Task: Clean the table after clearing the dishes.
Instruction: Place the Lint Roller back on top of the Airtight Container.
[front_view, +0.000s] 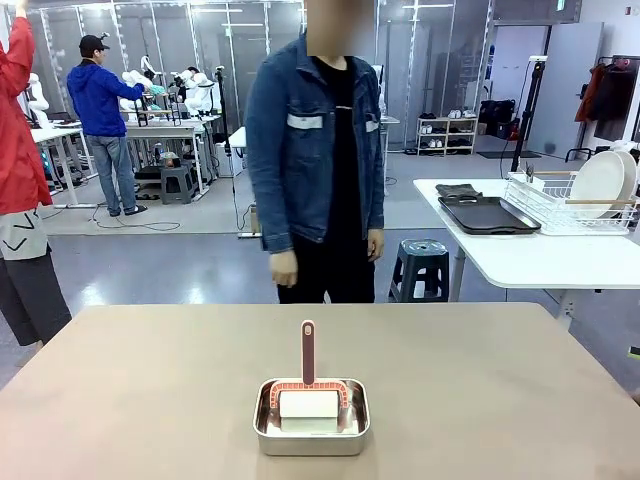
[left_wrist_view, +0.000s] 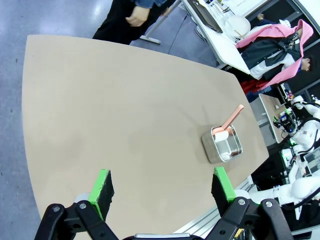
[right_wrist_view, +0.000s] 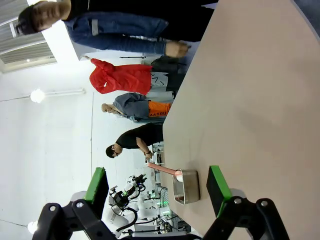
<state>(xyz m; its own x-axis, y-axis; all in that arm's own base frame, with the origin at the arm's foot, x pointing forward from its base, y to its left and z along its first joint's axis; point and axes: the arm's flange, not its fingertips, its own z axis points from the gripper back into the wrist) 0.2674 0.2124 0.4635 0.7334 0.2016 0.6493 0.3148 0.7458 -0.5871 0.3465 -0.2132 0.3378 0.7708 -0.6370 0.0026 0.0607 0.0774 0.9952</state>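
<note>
a wide taupe table (front_view: 150, 400) fills the near part of the front view, its top bare apart from one item near the robot's edge: a small rectangular steel pan (front_view: 311, 430). inside the pan sits a lint roller (front_view: 308, 400) with a white roll, a salmon-pink frame and a long pink handle that stands up out of the pan toward the far side. it looks parked there so that the sticky roll stays off the tabletop and the handle is easy to reach from above.

the plates and trays that the task speaks of are not on this table; a white plate (front_view: 598, 185) stands in a wire dish rack (front_view: 570, 205) on the white side table (front_view: 520, 260) to the right, beside a dark tray (front_view: 490, 215) lying flat (probably the cleared dishes, though that is a guess). so the clearing seems done and the wiping part is what remains.

a person in a denim jacket (front_view: 315, 140) stands at the far side, hands hanging loose, touching nothing.

in the left wrist view the left gripper (left_wrist_view: 162, 187) hovers high over the table with its green-padded fingers spread wide and nothing between them. in the right wrist view the right gripper (right_wrist_view: 157, 187) is likewise wide open and empty, with the pan seen between its fingers, farther off. both hang well apart from the roller, seemingly ready to reach for its handle.
</note>
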